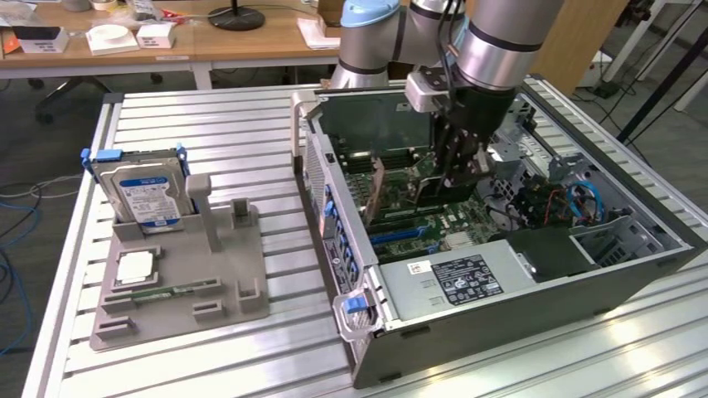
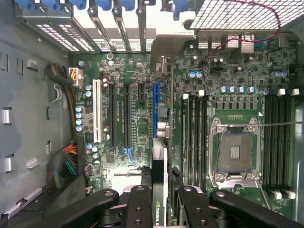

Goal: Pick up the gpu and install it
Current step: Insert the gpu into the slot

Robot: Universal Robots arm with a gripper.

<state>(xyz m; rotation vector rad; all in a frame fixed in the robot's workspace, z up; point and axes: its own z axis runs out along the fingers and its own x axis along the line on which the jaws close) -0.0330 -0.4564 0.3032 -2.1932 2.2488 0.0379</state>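
The black-fingered end effector (image 2: 159,199) is clamped on the thin black gpu card (image 2: 160,190), gripping its upper edge, edge-on above the blue slot (image 2: 155,109) of the green motherboard (image 2: 228,95) inside the open grey computer case (image 1: 531,290). The card looks light, stiff and fragile, best held by its edges. Beyond the blue slot, blue-tabbed bracket bays line the case's rear wall.

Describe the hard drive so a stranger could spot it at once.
Look at the grey holder on the slatted table, at the exterior view's left of the open computer case. At its far end the hard drive stands upright on edge. It is silver with a blue label, unlike the small green memory stick lying flat near the holder's front.
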